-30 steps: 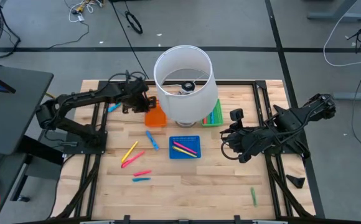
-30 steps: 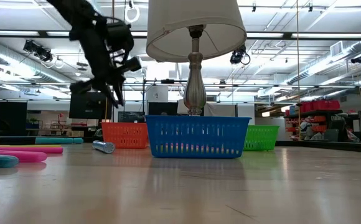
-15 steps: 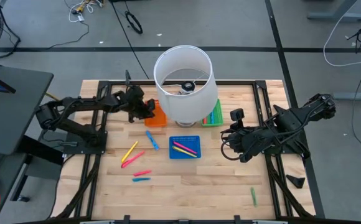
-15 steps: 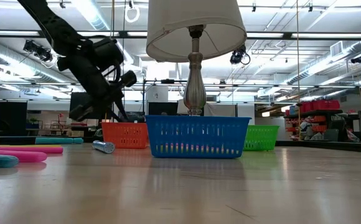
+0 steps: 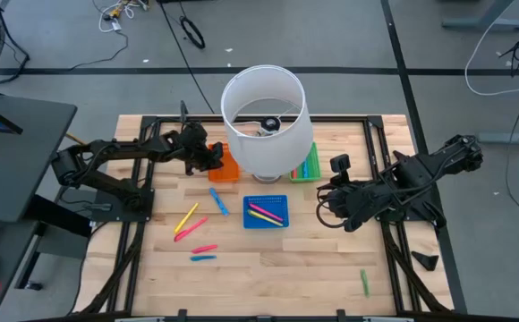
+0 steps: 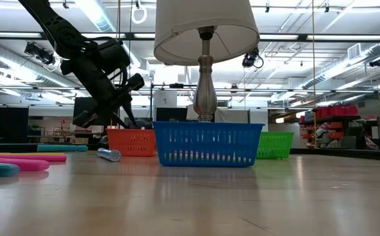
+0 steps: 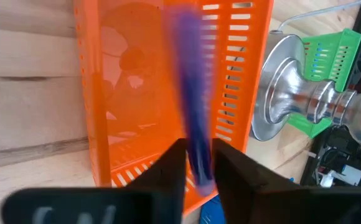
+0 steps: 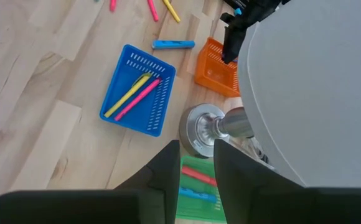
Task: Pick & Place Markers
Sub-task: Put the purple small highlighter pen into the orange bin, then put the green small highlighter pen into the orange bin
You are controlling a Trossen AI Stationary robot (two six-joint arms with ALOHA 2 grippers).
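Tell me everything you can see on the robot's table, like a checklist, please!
Surface: wooden table, bare wood between the things.
Job's things: six markers lie loose: yellow, pink, blue, red, teal, green. A yellow and a pink one are in the blue tray; more are in the green tray.
Clutter: white lamp among the trays.
Grippers: left gripper over the orange tray, a blurred purple marker at its tip. Right gripper waits at the right, fingers open, empty.
Cables: black cable and white cable on the floor.
Surroundings: dark desk on the left.
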